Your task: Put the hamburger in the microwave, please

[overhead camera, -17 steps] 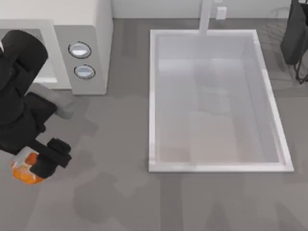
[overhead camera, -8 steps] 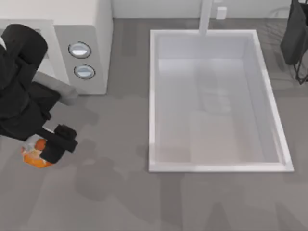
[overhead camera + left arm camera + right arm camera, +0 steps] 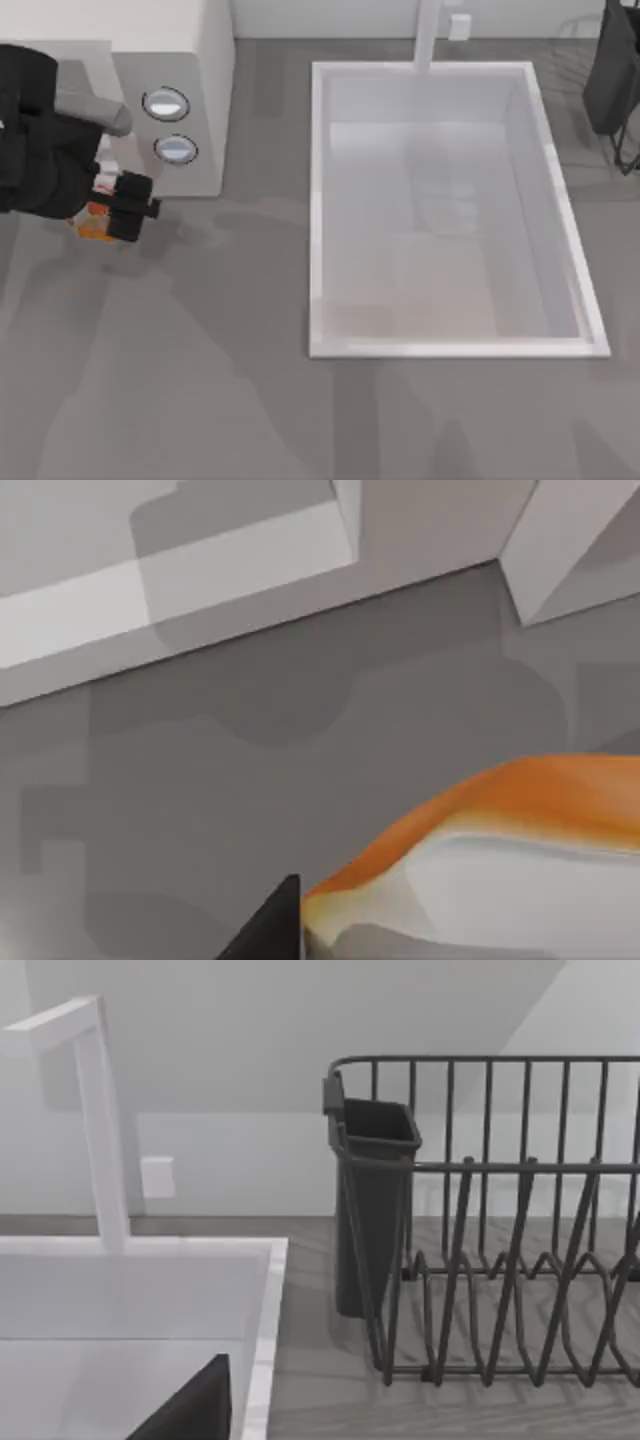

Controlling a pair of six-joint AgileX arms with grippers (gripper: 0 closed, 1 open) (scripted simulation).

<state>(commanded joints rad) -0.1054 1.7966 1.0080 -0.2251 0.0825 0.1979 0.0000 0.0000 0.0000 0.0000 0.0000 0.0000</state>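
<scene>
Since the earlier frames the left gripper (image 3: 118, 200) has been carried from the near left part of the table up toward the microwave (image 3: 190, 60), and the hamburger (image 3: 95, 222) has been brought along with it. The hamburger is now held clamped between the fingers, lifted just in front of the microwave's cavity, below and to the left of the two knobs (image 3: 170, 125). In the left wrist view the hamburger (image 3: 500, 850) is seen close up, with the microwave's lower edge (image 3: 180, 590) ahead of it.

A slip is judged the chief risk: the bun looks soft and rounded, so it could be squeezed out or dropped short of the cavity if the arm is swung quickly. A strike against the knob panel or the cavity's frame is also possible, since the gripper is already just beside them and the opening is partly hidden by the arm.

The sink (image 3: 320, 200) lies well apart to the right, with its faucet (image 3: 100, 1120) behind it and a dish rack (image 3: 480, 1220) beyond. The right arm is parked at the far right.
</scene>
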